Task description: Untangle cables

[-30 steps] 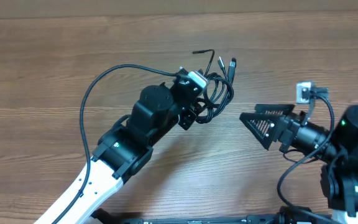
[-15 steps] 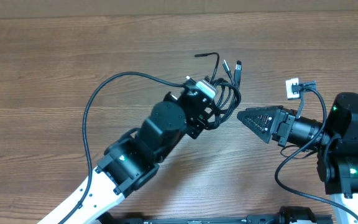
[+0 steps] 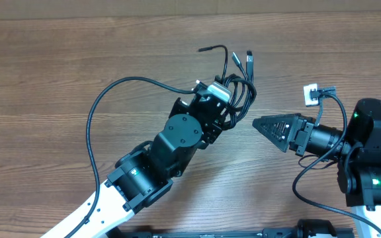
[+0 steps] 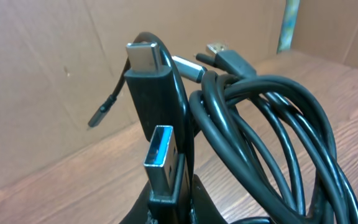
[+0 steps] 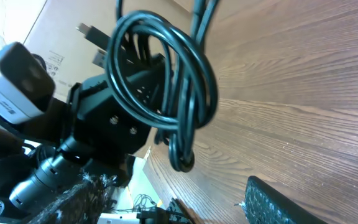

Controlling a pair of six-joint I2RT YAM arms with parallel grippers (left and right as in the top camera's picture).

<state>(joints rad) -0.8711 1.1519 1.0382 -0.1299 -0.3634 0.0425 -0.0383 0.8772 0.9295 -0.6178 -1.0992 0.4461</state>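
The cables [image 3: 235, 92] are a knot of thin black cords with silver plug tips sticking up toward the table's far side. My left gripper [image 3: 225, 106] is shut on the bundle and holds it off the table. In the left wrist view the plugs [image 4: 160, 155] stand upright between my fingers, and looped cords [image 4: 272, 130] hang to the right. My right gripper [image 3: 262, 124] is open and empty, just right of the bundle. In the right wrist view the cable loops [image 5: 166, 93] hang ahead of the right gripper [image 5: 173, 202].
The wooden table [image 3: 58, 73] runs under everything. A thicker black wire [image 3: 101, 99] arcs from the left arm across the table's left middle. A small white connector [image 3: 309, 94] sits on the right arm.
My left gripper has lifted the cable bundle slightly higher, with little move sideways. The right arm swung left toward the bundle, then held still.
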